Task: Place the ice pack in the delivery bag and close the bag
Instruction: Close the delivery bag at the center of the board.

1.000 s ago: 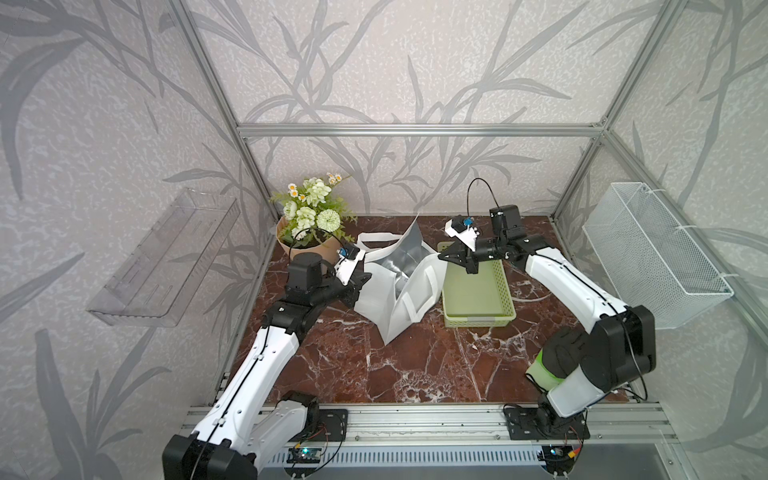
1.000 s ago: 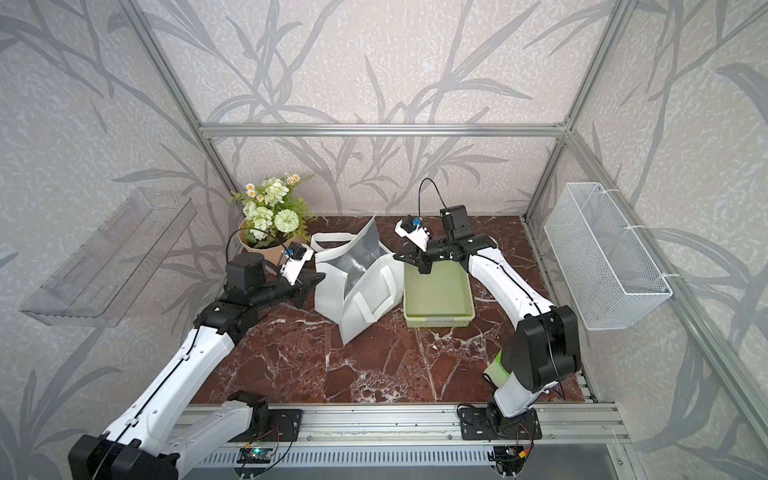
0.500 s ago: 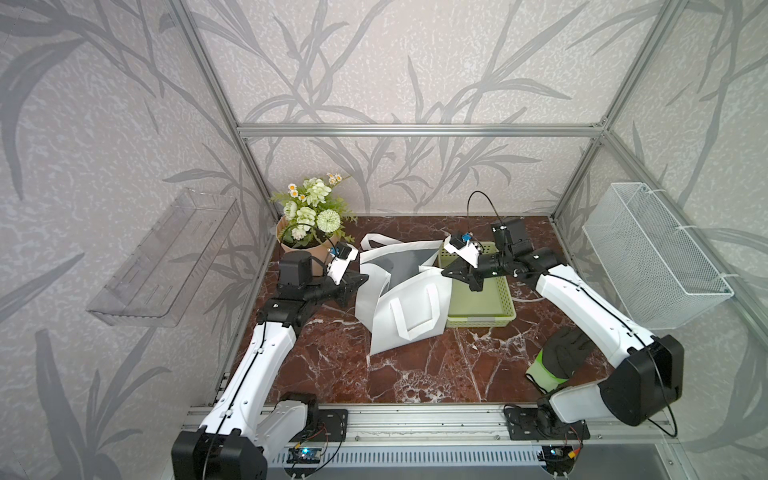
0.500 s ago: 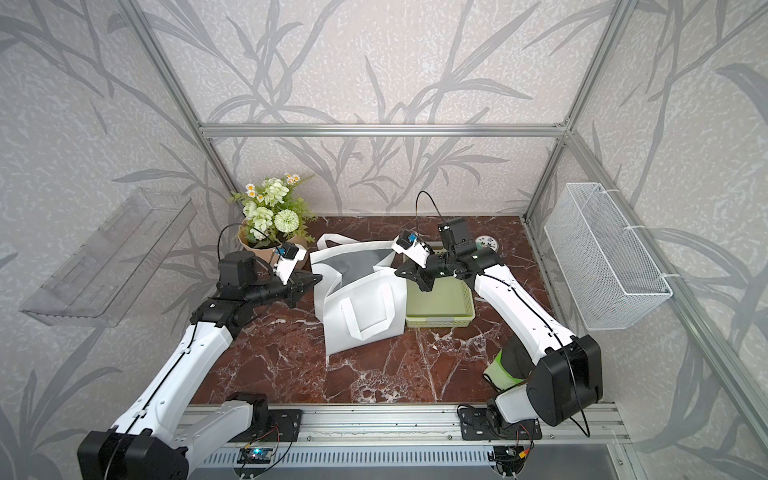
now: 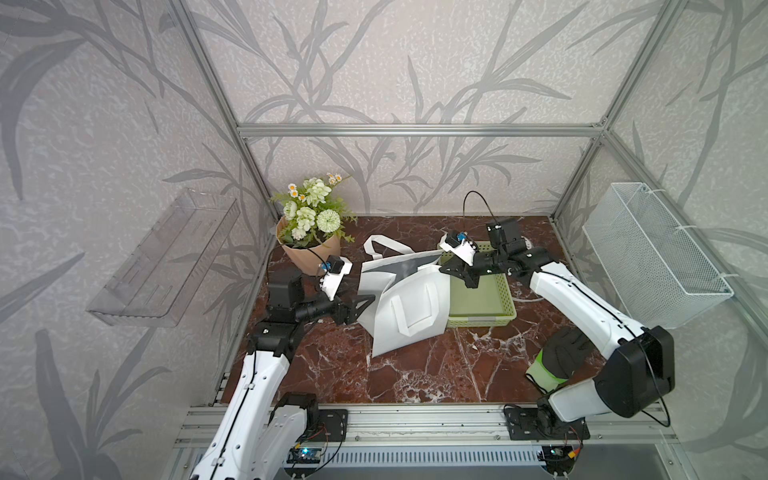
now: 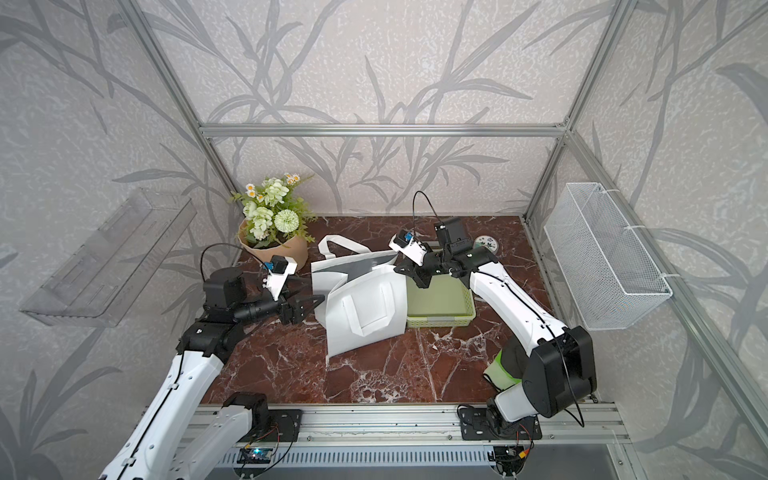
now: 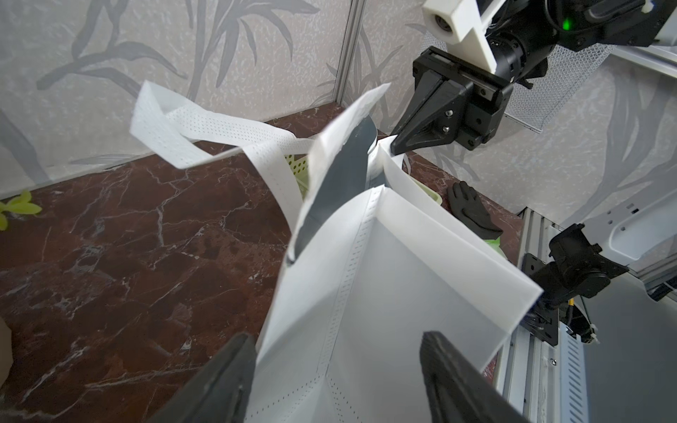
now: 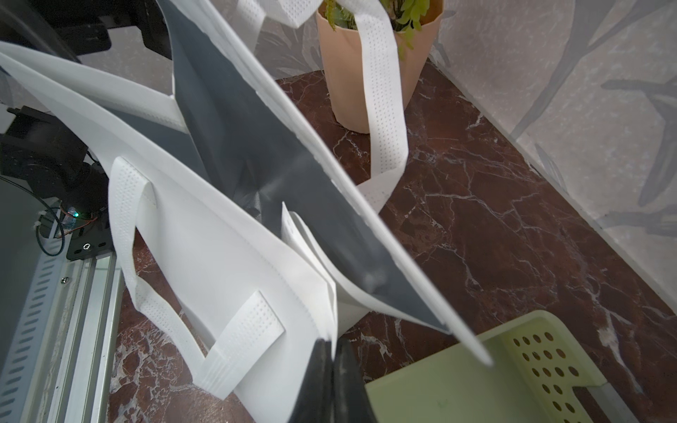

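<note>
The white delivery bag (image 5: 409, 309) (image 6: 365, 309) leans toward the front on the marble floor, its silver lining (image 8: 234, 121) showing at the mouth. My right gripper (image 5: 443, 269) (image 8: 332, 344) is shut on the bag's top rim at its right corner, holding it up. My left gripper (image 5: 361, 309) (image 7: 337, 366) is open at the bag's left side, and a folded corner of the delivery bag (image 7: 403, 274) lies between its spread fingers (image 7: 227, 381) without being pinched. One loop handle (image 7: 205, 124) hangs free at the back. I cannot make out the ice pack in any view.
A pale green perforated tray (image 5: 484, 299) sits right of the bag. Flowers in a peach-brown pot (image 5: 309, 232) stand back left. A black and green glove (image 5: 559, 359) lies front right, and a small round green-patterned thing (image 6: 486, 243) back right. A wire basket (image 5: 648, 257) and clear shelf (image 5: 162, 257) hang on the walls.
My left gripper has let go of the bag and opened. The bag has tipped from upright toward the front while my right gripper, still shut on its rim, moved down and forward.
</note>
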Tool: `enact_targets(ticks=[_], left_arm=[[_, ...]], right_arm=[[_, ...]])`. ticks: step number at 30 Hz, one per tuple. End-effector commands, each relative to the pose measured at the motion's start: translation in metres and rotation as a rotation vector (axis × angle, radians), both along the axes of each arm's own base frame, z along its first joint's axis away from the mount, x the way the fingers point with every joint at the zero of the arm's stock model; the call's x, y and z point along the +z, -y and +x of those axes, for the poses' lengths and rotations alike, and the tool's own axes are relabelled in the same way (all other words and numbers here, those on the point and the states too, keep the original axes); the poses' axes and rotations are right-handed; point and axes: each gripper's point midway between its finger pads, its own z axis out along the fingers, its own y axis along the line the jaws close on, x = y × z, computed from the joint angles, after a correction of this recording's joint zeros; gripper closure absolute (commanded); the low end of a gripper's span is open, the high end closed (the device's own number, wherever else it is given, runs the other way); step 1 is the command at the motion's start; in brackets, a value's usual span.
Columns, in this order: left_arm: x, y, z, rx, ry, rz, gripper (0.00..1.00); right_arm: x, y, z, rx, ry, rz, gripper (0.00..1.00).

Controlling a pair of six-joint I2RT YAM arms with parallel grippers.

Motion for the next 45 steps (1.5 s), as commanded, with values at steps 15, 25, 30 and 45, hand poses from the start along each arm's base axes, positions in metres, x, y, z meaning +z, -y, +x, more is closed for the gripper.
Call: enact_targets(ticks=[15,25,30,45], left_arm=[[-0.008,0.014,-0.014,-0.067,-0.083,-0.144,0.00],[-0.012,0.023,0.010,-0.056,0.002,-0.028,0.08],[-0.010,0.020,0.027,-0.011,0.057,0.028,0.11],[-0.015,-0.012,0.011,0.140,0.021,0.095,0.03]], right_arm=[[-0.004,-0.003,0.021,-0.056,0.034,-0.048,0.98],[-0.001,-0.002,0.023,-0.072,0.047,-0.045,0.95],[0.001,-0.001,0.023,-0.081,0.054,-0.048,0.94],[0.003,-0.001,0.021,-0.083,0.062,-0.051,0.94]])
